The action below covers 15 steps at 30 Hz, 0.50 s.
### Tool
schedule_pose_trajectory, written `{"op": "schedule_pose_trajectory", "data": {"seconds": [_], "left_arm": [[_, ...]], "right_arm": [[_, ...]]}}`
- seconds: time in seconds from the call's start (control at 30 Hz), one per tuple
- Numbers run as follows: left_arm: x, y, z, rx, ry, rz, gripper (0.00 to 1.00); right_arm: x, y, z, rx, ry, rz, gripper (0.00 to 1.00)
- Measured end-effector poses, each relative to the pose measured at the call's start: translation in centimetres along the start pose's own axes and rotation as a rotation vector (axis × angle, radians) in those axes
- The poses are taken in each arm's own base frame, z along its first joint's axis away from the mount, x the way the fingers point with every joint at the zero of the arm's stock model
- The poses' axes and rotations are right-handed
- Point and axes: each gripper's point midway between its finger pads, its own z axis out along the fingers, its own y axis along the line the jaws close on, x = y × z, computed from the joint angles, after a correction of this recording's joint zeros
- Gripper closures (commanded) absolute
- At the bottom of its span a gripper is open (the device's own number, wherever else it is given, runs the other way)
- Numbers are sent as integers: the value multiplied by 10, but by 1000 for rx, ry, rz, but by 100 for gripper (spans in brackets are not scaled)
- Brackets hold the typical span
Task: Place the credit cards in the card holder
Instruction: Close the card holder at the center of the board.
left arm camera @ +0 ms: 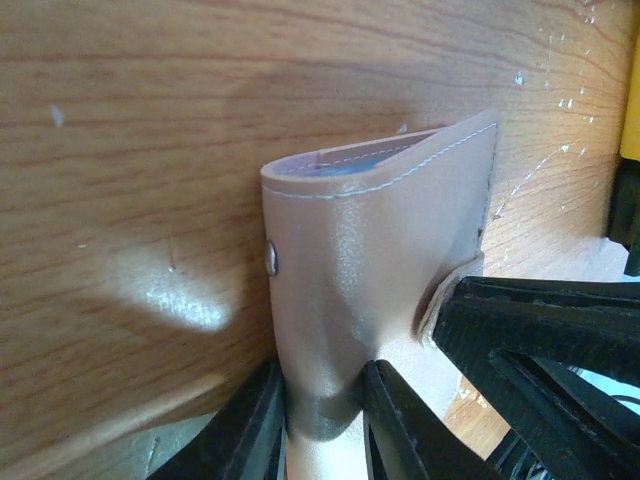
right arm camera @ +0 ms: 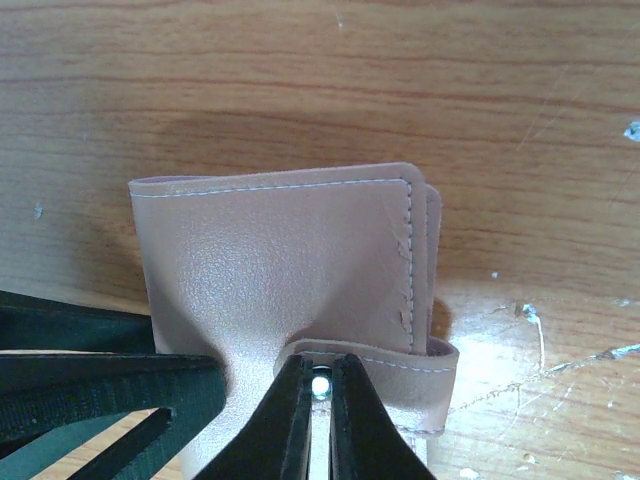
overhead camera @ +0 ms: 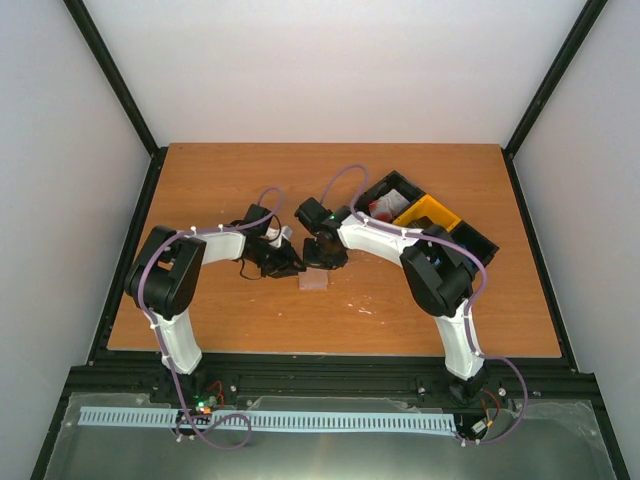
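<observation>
The wooden surface (overhead camera: 400, 310) carries a black bin (overhead camera: 472, 234) at back right. White-and-red credit cards (overhead camera: 385, 207) lie in it, well apart from the card holder (overhead camera: 314, 281) near the middle. The holder is folded shut, with the left tool (left arm camera: 322, 420) clamped on its left side and the right tool (right arm camera: 320, 388) pinched together on its snap tab (right arm camera: 400, 372). Opening seems barely begun, and no card is in yet.
</observation>
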Motion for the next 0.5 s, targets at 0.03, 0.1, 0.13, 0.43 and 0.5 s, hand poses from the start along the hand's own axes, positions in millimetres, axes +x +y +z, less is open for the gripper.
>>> {"op": "schedule_pose_trajectory", "data": {"seconds": [0.03,0.1,0.13,0.43,0.5], "left_arm": [[0,0,0,0,0,0,77],[0,0,0,-1,2,-2,76],[0,0,0,-2,2,-2,76],[-8,-3,-13,-60,-64,21,45],[-13,-7,-26,-85,-114,30,35]], "right_arm": [[0,0,0,5,-3,-1,97],[0,-1,0,10,-7,-3,97],[-1,0,-1,11,-12,-5,97],[-15,-7,-34,24,-149,-41,70],[-23,-12,-67,10,-229,-34,68]]}}
